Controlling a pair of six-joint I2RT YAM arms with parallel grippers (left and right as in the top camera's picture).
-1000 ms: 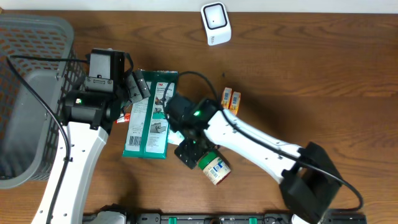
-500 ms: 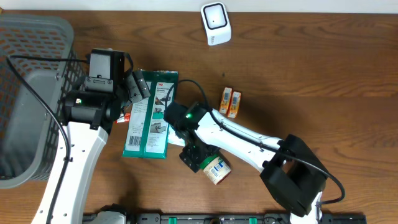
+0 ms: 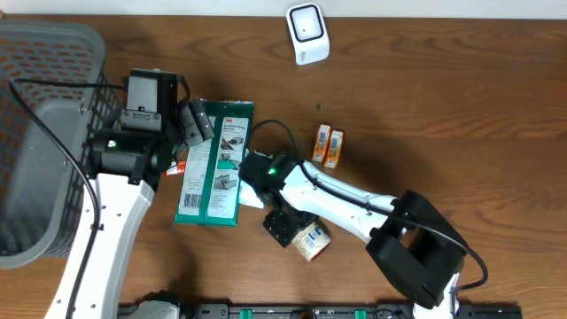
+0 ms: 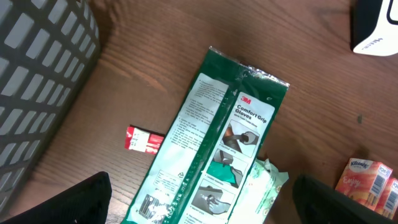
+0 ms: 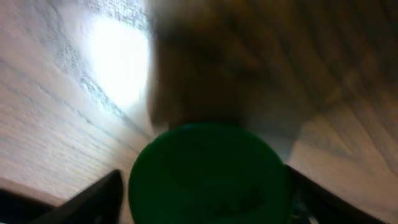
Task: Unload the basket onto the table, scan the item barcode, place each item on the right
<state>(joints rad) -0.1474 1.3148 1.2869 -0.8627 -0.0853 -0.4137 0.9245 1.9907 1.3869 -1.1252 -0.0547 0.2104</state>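
Note:
A small jar with a green lid [image 3: 312,240] lies on its side near the table's front edge. My right gripper [image 3: 288,226] is low over it. In the right wrist view the green lid [image 5: 208,174] fills the space between the two dark fingers of the right gripper [image 5: 205,190]; a sliver of table shows by the left finger, so the jaws stand open around it. The white barcode scanner [image 3: 307,33] sits at the back of the table. My left gripper [image 3: 197,124] hangs open over a green glove packet [image 4: 217,137], holding nothing.
A grey basket [image 3: 35,133] stands at the left edge. A small red packet [image 4: 143,140] lies beside the glove packet, and a white wipes pack [image 4: 264,186] sits under its right side. Two orange Kinder chocolate packs [image 3: 327,144] lie mid-table.
My right arm has swung and lowered onto the jar, and its jaws have narrowed around the green lid. The jar has shifted slightly. The left arm has not moved.

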